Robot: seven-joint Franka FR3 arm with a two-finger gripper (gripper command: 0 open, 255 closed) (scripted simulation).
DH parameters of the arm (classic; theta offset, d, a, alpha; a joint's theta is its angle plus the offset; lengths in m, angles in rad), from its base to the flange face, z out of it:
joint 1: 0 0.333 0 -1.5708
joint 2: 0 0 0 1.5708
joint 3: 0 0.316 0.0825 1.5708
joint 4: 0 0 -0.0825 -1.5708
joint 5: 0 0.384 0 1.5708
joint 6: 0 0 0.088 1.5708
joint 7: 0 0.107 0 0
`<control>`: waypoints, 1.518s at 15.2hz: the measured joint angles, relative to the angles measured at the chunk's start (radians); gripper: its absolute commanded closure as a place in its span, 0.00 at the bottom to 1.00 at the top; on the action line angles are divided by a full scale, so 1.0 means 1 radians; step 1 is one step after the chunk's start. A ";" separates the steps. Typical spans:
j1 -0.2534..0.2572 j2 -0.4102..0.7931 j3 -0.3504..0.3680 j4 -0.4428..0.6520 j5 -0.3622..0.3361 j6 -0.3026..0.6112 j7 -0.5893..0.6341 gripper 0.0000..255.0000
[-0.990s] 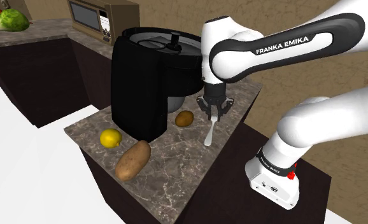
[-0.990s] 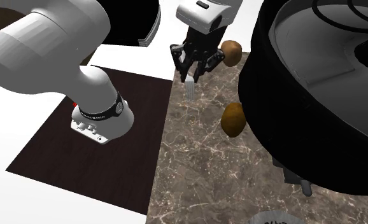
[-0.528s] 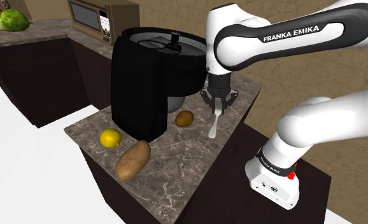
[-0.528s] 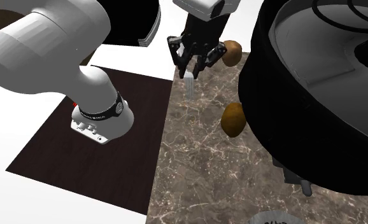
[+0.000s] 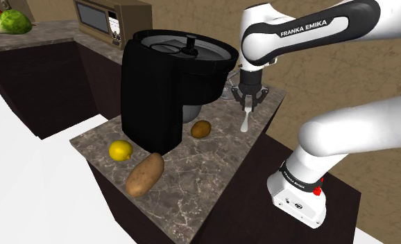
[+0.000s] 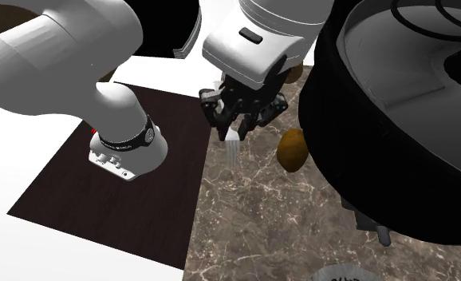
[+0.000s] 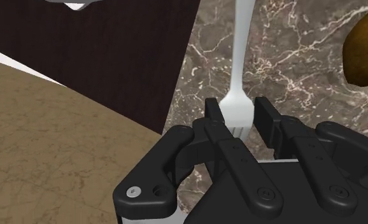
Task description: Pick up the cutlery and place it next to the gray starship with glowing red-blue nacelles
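Observation:
A white fork (image 5: 245, 125) hangs above the far part of the marble counter (image 5: 192, 181), with my black gripper (image 5: 250, 99) shut on its upper end. In the second exterior view the gripper (image 6: 237, 130) holds the fork (image 6: 233, 151) over the counter's edge, beside a small brown potato (image 6: 291, 150). The wrist view has both fingers (image 7: 213, 108) clasping the fork (image 7: 241, 57), which reaches away from the gripper (image 7: 238, 109) over the marble. A grey disc with lettering (image 6: 344, 275) lies at the second exterior view's bottom edge; I cannot tell whether it is the starship.
A big black appliance (image 5: 164, 83) stands on the counter to the shoulder view's left of the gripper. In front of it lie a yellow lemon (image 5: 121, 150), a large potato (image 5: 145, 173) and a small brown one (image 5: 201, 129). The arm's stand (image 5: 300, 197) is at lower right.
The gripper has carried the fork toward the counter's far end, up and right in the shoulder view, nearer the camera in the second exterior view. It stays shut on the fork.

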 measured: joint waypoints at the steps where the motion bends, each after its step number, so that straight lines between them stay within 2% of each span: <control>1: -0.017 0.001 -0.019 0.005 -0.020 -0.002 -0.023 1.00; 8: -0.155 0.139 -0.140 0.070 -0.163 0.088 -0.169 1.00; 14: -0.249 0.277 -0.231 0.174 -0.257 0.141 -0.280 1.00; 23: -0.338 0.515 -0.330 0.391 -0.329 0.191 -0.413 1.00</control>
